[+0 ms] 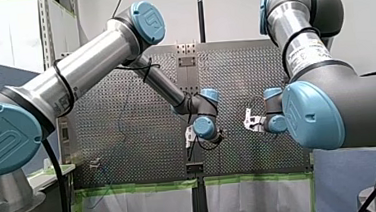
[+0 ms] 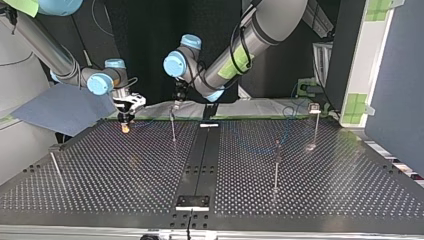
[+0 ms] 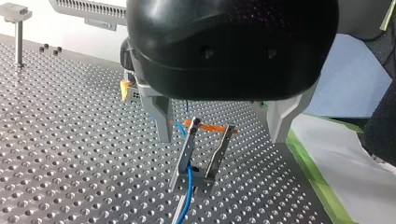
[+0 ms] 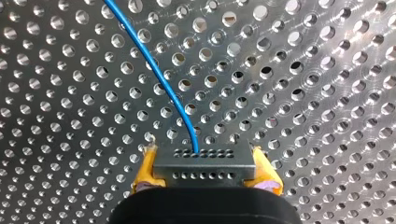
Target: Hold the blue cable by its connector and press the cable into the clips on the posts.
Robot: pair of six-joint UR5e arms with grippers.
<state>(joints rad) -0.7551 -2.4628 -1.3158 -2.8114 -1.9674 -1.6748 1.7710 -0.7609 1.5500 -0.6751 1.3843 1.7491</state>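
Two arms are working over the perforated tabletop (image 2: 325,190), and they're close to each other near its far edge in the top view. My right pincer (image 4: 205,158) is clamped on the grey connector (image 4: 205,167). You can see the yellow pads (image 4: 145,165) squeezing it from both sides in the right wrist view. The blue cable (image 4: 159,74) comes out of the connector's face and curves away above the holes of the tabletop.

My left pincer (image 3: 220,137) is a different story: its metal fingers (image 3: 161,116) are spread wide apart and not gripping anything. It hangs over a clip (image 3: 201,156) on top of a thin post (image 2: 173,127), with the clip's two upright arms sitting in the gap between the fingers. In the left wrist view the blue cable runs down between those two arms and carries on along the post below.

In the top view my right pincer sits just beside that post, at its left, pointing down at the tabletop. Other posts stand well apart from it, at the view's right and far left.
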